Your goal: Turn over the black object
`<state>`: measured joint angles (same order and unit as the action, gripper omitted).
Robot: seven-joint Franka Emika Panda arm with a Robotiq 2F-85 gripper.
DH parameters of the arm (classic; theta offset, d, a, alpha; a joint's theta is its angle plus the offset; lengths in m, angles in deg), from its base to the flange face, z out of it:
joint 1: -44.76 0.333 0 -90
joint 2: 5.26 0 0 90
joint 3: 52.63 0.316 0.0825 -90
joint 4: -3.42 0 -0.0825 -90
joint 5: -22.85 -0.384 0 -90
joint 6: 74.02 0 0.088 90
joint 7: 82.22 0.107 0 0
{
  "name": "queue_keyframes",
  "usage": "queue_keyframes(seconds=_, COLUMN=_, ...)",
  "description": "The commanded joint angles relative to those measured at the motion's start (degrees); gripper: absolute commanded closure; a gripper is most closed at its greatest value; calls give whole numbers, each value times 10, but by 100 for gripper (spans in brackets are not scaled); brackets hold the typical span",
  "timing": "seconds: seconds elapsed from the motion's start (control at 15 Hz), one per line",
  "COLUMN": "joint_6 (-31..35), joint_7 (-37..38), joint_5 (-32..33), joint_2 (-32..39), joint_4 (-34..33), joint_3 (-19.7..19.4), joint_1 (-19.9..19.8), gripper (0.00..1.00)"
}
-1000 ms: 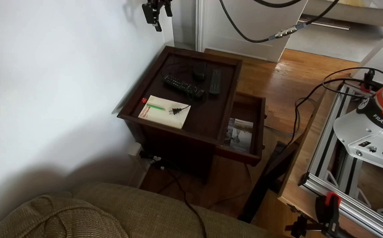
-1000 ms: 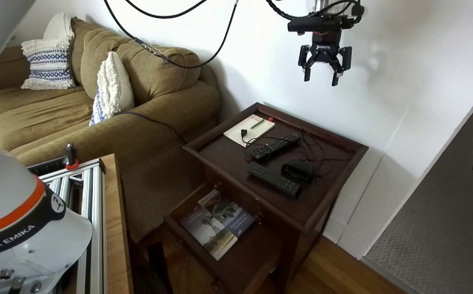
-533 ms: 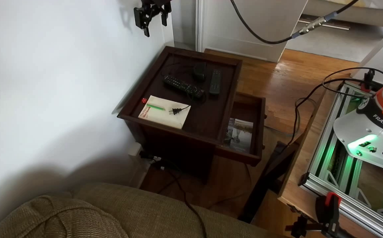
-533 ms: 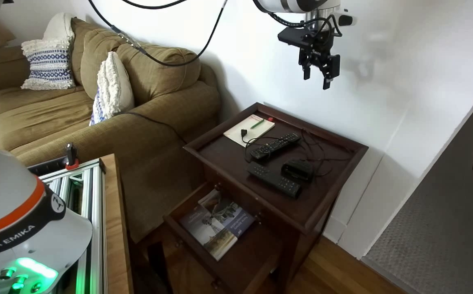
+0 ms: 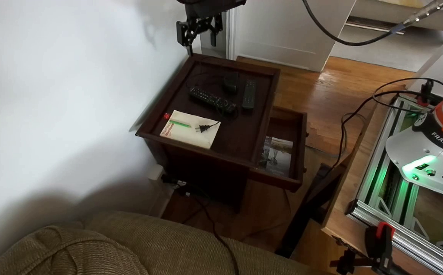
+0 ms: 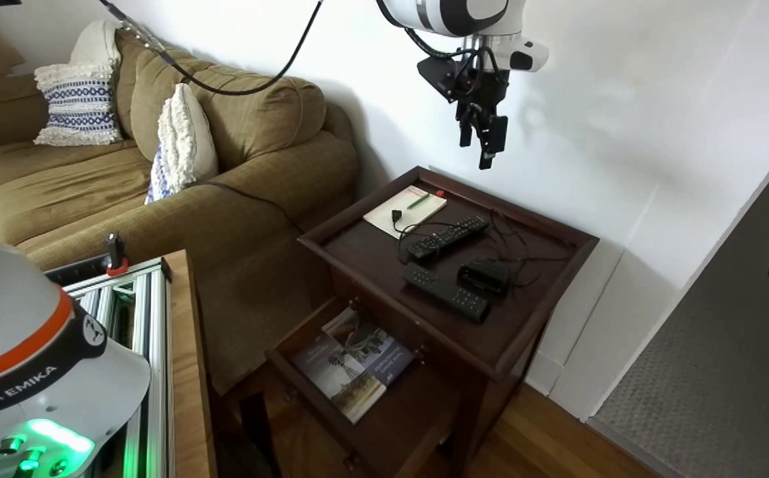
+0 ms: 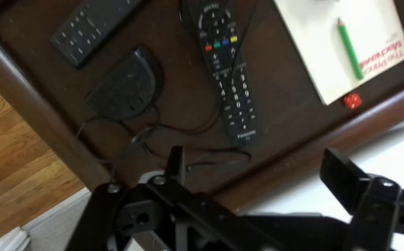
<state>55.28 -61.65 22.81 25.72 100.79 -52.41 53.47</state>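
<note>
"Looking past the big olive-brown cloth sofa (image 6: 291,162), I make out the dark reddish-brown wooden side table (image 6: 361,251) with its matching drawer (image 6: 417,405) pulled out. Is anything done yet?"

"Nothing I'd count. The black two-fingered robot gripper (image 5: 202,47) hangs in the air above the table, its fingers well apart and nothing between them."

"So which thing is it after?"

"Hard to tell. Past the cream-covered book (image 7: 313,42) lie a long black plastic remote with coloured keys (image 7: 222,66) and a plainer black plastic remote (image 6: 446,292), both buttons up. My guess, though, is the small curved black plastic box (image 6: 484,274), just beside the plainer remote on the tabletop."

"Turned already?"

"I doubt it; it looks to me as if it's standing on its base. Reaching down, gripping, rolling it over and letting go would all be left."

"And the rest?"

"Smaller still, there's the thin green pencil (image 7: 351,52) lying on the book, and the tiny red spotted die (image 7: 352,100) just off the book's corner. Neither is black, so I'd expect both to stay put."
</note>
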Motion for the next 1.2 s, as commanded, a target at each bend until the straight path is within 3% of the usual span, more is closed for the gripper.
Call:
queue_keyframes(seconds=0.0, joint_6=-4, joint_7=-71, joint_5=-49, joint_2=-97, joint_4=141, joint_3=26, joint_1=-29, gripper=0)
queue_keyframes(seconds=0.07, joint_6=-3, joint_7=-76, joint_5=-54, joint_2=-118, joint_4=173, joint_3=25, joint_1=-31, gripper=0)
queue_keyframes(seconds=0.33, joint_6=-13, joint_7=83, joint_5=17, joint_2=-208, joint_4=299, joint_3=-26, joint_1=-6, gripper=0)
queue_keyframes(seconds=0.53, joint_6=6, joint_7=180, joint_5=114, joint_2=-282, joint_4=395, joint_3=-50, joint_1=-13, gripper=0)
queue_keyframes(seconds=0.6, joint_6=-11, joint_7=126, joint_5=71, joint_2=-212, joint_4=311, joint_3=-27, joint_1=-24, gripper=0)
queue_keyframes(seconds=0.8, joint_6=-11, joint_7=161, joint_5=101, joint_2=-264, joint_4=371, joint_3=-32, joint_1=-33, gripper=0)
queue_keyframes(seconds=1.13, joint_6=-10, joint_7=166, joint_5=102, joint_2=-274, joint_4=379, joint_3=-30, joint_1=-33, gripper=0)
